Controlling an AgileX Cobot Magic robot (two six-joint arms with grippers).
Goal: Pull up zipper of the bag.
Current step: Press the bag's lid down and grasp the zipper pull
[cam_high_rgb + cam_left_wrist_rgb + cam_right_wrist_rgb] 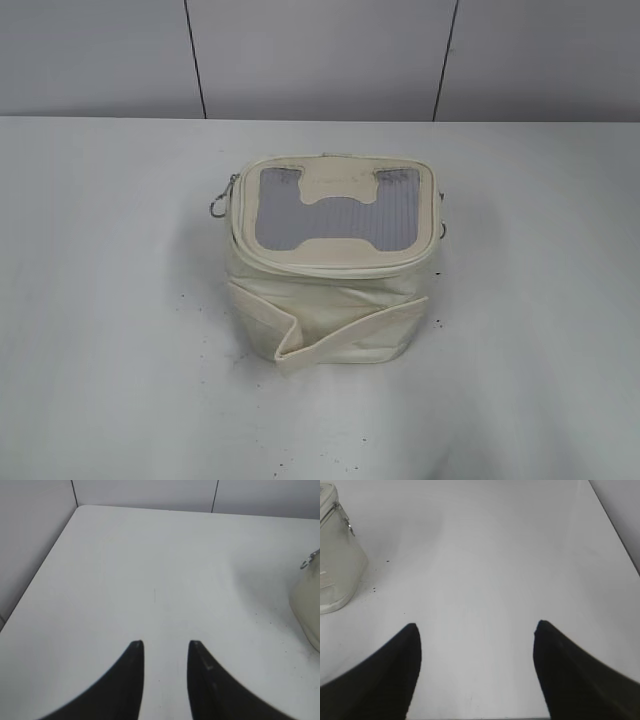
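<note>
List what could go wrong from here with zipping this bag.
1. The ring pull dangling at the bag's left corner is small and thin, so fingers may slip off it.
2. The bag stands loose on the table; with both the left gripper and right gripper open and away from it, a one-sided tug could drag or tip it.
3. The loose strap across the front could snag.

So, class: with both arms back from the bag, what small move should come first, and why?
Probably bring the left end effector toward the ringed pull at the bag's left upper corner. Both end effectors, the right included, hang open over bare table, touching nothing, and that pull hangs clear on the left arm's side.
</note>
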